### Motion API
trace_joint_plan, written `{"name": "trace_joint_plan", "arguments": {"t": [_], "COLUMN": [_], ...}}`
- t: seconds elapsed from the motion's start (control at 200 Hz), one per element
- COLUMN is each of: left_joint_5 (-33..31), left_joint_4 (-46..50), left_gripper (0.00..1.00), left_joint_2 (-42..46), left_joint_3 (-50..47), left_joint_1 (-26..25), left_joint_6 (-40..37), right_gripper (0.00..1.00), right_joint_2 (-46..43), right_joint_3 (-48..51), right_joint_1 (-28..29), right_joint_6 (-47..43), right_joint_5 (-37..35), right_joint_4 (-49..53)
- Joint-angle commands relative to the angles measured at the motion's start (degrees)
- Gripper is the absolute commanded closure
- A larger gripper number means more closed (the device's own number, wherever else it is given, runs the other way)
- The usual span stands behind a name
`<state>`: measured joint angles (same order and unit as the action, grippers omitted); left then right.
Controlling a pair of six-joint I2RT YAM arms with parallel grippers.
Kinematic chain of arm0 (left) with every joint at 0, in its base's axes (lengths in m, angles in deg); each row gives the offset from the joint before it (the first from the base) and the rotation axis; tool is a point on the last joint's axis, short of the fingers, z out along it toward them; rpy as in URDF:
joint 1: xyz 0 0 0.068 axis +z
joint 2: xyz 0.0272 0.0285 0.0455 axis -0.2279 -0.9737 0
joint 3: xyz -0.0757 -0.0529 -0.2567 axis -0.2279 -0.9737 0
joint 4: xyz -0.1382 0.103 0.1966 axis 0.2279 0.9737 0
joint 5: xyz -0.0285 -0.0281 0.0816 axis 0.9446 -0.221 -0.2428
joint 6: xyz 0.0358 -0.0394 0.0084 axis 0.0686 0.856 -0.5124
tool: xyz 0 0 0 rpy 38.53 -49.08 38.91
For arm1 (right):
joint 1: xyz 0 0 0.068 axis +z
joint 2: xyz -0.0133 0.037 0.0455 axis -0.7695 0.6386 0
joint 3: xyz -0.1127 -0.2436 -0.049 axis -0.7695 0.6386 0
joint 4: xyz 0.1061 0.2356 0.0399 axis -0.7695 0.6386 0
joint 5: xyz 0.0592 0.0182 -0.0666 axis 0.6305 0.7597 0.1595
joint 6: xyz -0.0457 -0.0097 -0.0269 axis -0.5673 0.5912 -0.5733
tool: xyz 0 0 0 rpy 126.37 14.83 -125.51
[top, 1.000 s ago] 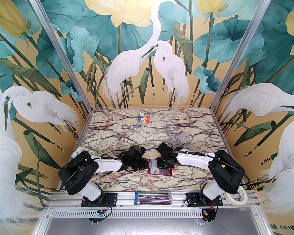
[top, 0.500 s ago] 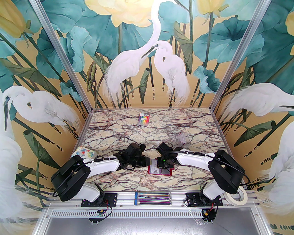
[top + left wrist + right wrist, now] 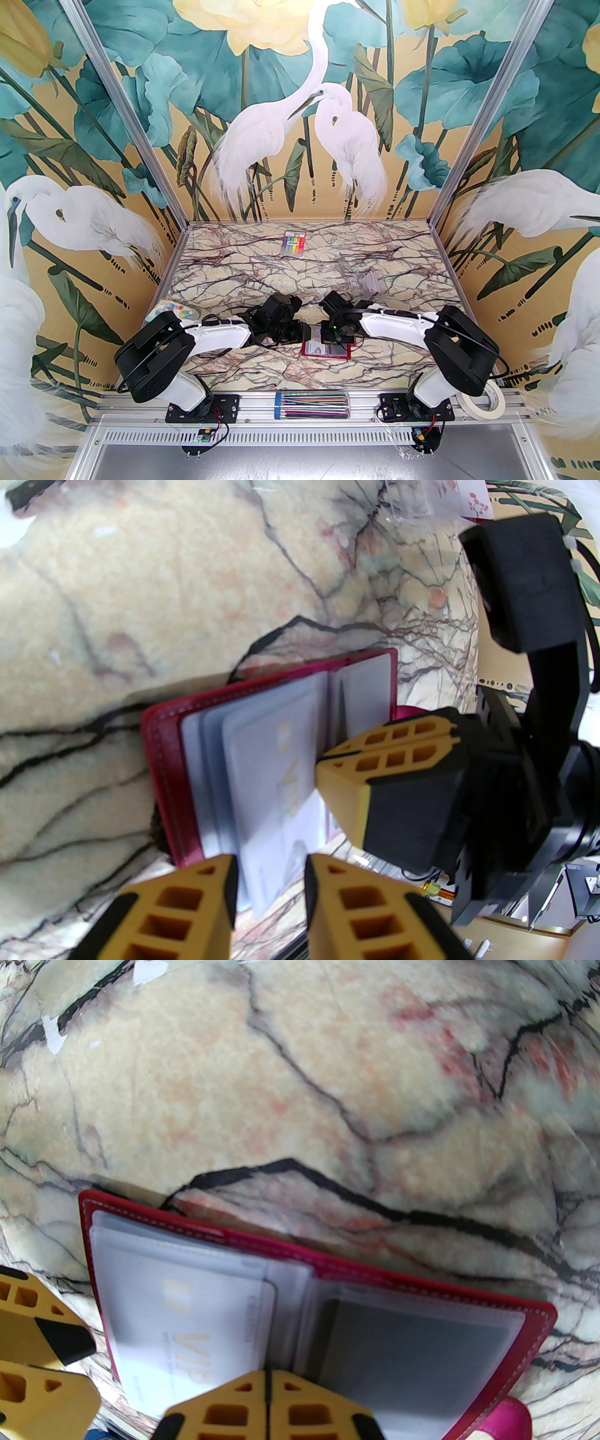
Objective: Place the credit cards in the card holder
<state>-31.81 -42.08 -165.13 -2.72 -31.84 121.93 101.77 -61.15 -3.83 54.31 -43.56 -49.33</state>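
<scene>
Card holder [image 3: 161, 761] open on worktop [image 3: 281, 1077], right fingers [image 3: 281, 1384] clenched on its spine, left fingers [image 3: 220, 883] released around credit card [image 3: 272, 770]

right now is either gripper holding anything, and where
left gripper open, jaws either side of the card, not pinching. right gripper shut, tips on the wallet at its fold; a pinched sleeve cannot be ruled out.

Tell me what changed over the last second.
The left gripper edged right toward the wallet and its jaws parted, apparently letting go of the card at the sleeves. The right gripper stayed shut, pressing the wallet's middle; the wallet lay where it was.
</scene>
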Motion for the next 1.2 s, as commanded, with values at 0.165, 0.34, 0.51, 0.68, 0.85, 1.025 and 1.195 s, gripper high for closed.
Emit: {"name": "trace_joint_plan", "arguments": {"t": [0.165,0.34,0.51,0.68,0.85,1.025,1.195], "left_joint_5": [1.40,1.20,1.54,1.84,1.91,4.19,4.98], "left_joint_4": [-1.28,-1.43,-2.07,-2.44,-2.68,-5.43,-6.46], "left_gripper": [0.70,0.70,0.70,0.70,0.71,0.71,0.71], "left_joint_2": [-1.90,-2.42,-2.89,-3.28,-2.99,-2.90,-2.52], "left_joint_3": [0.98,0.84,0.80,0.97,0.76,0.38,0.54], "left_joint_1": [-0.60,-0.69,-0.78,-0.95,-1.04,-1.13,-1.56], "left_joint_6": [-0.10,-0.02,0.22,0.38,0.57,1.96,2.69], "right_gripper": [0.95,0.95,0.95,0.95,0.95,0.95,0.94], "right_joint_2": [2.36,2.36,2.32,2.27,2.36,2.30,1.88], "right_joint_3": [1.33,1.29,1.46,1.45,1.45,1.61,1.57], "right_joint_1": [-0.13,-0.16,-0.16,-0.15,-0.16,-0.14,-0.16], "right_joint_6": [0.03,0.07,0.05,0.18,0.21,0.23,0.42], "right_joint_5": [-0.74,-0.66,-0.66,-0.57,-0.53,-0.53,-0.54], "right_joint_4": [-0.29,-0.29,-0.46,-0.57,-0.64,-0.73,-0.81]}}
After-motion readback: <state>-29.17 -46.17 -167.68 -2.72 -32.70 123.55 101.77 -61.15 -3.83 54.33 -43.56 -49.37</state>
